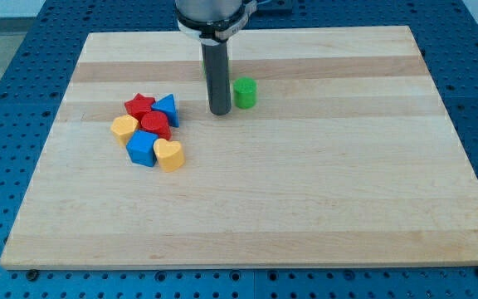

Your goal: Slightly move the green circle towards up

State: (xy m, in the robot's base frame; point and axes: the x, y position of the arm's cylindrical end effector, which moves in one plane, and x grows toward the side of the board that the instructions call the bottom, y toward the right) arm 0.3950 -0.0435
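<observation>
The green circle (245,92) is a small green cylinder on the wooden board (305,183), a little above the board's middle. My dark rod comes down from the view's top, and my tip (221,111) rests on the board just left of the green circle and slightly below it, with a narrow gap between them. A sliver of something green shows at the rod's left edge (205,73); what it is cannot be told.
A cluster of blocks lies at the view's left: a red star (139,105), a blue triangle (167,109), a red block (156,124), a yellow block (124,128), a blue block (141,149) and a yellow heart (169,154).
</observation>
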